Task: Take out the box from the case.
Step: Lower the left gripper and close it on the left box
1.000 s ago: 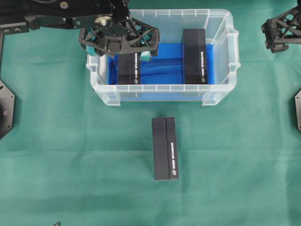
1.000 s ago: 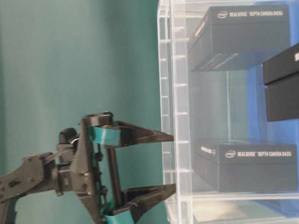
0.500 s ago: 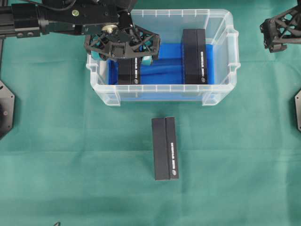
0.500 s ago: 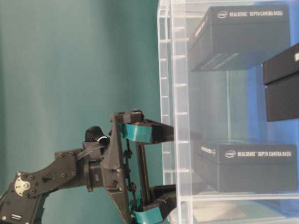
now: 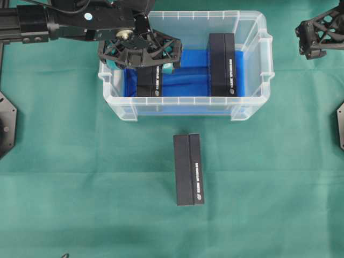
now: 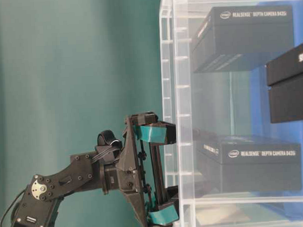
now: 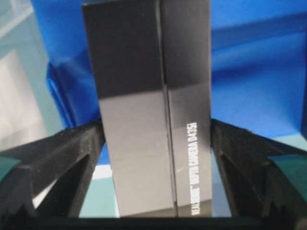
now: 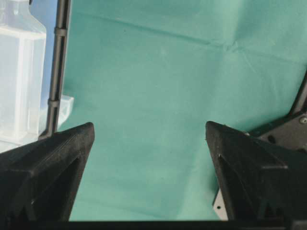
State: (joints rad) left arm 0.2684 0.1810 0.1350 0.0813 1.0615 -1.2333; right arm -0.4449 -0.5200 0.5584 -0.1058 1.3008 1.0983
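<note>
— What do we see changing inside the case (image 5: 252, 64)?

— We see the left gripper (image 5: 141, 59) come down past the rim over the last second. In the table-level view a second ago its tips sit outside the clear wall; now they stand on either side of the near-left box (image 5: 148, 81), jaws wide apart and nothing yet clamped. The box lies on the blue lining (image 5: 185, 80) near the case's left wall. We judge the reach is done and the squeeze is next.

— And the right side?

— The right gripper (image 5: 317, 40) hangs off the case's right end above the counter (image 5: 80, 177), jaws spread and empty. A second box (image 5: 222, 64) lies toward the case's right wall, and a third box (image 5: 188, 169) rests on the counter in front of the case, so one appears to be out.

— What does one camera give us that another withholds?

— The left wrist view shows black fingers (image 7: 72, 158) flanking the box, with slim gaps on both sides. From overhead the gripper's body covers that end of the box.
</note>
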